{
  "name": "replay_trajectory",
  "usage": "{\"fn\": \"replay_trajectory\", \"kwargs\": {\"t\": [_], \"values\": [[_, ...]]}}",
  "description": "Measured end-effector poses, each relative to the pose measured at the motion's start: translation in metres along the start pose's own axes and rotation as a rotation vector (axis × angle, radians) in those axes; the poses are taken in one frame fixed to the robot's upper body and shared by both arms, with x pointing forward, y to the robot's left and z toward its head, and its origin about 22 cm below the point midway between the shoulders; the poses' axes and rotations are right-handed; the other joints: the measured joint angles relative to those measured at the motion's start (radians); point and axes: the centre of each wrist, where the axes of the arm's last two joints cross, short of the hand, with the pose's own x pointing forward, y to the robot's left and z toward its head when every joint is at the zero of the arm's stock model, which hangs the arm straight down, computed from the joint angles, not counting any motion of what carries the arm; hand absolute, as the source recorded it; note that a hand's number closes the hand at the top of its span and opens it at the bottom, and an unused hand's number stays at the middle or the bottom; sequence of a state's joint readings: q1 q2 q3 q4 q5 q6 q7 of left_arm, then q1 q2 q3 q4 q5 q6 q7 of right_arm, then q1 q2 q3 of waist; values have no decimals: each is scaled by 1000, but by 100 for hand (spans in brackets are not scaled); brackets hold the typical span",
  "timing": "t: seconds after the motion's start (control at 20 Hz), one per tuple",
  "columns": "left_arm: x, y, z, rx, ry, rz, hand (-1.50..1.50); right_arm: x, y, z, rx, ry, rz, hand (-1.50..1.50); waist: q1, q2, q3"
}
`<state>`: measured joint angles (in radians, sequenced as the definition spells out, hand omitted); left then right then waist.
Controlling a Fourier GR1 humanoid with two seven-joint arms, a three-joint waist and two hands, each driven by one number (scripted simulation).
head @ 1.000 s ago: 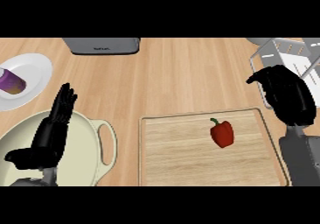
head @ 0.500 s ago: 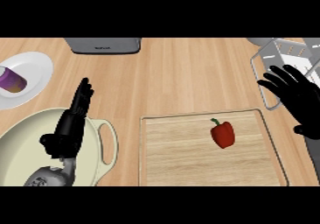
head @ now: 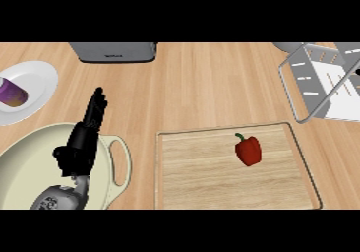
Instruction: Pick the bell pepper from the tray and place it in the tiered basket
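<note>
My right hand has left view since the earlier frame. One pepper [head: 248,150] lies on one tray [head: 212,192]; one basket [head: 324,81] beyond. Left hand [head: 79,145] left of tray, fingers straight, released.

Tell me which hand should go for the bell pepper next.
Probably the right, though it is out of view now. The bell pepper lies right of centre on the tray, nearer the tiered basket. The left hand rests over the pot, far left.
</note>
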<state>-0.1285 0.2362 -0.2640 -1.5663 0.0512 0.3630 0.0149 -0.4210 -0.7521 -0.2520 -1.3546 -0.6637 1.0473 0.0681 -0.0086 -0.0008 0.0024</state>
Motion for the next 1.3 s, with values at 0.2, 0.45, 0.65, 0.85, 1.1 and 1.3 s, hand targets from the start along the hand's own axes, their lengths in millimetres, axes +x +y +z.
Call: {"fn": "replay_trajectory", "kwargs": {"t": [0.2,0.45,0.65,0.85,1.1,1.3], "values": [[1,-2,-3,-3,-1,-5,0,57,11,-22,92,91,294,-150,2,-1,0],[0,-4,-7,-3,-1,-8,0,85,45,-47,183,182,556,-150,8,1,-1],[4,-7,-5,-5,-1,-12,0,82,73,-62,235,233,658,-150,11,1,-2],[5,-3,-12,3,3,-11,0,76,96,-74,271,257,705,-150,10,0,-2],[4,-9,-10,-2,-2,-12,0,69,114,-82,307,293,752,-150,11,0,-3],[3,-6,-3,-8,5,-6,0,67,125,-82,333,352,782,-150,10,0,-3]]}}
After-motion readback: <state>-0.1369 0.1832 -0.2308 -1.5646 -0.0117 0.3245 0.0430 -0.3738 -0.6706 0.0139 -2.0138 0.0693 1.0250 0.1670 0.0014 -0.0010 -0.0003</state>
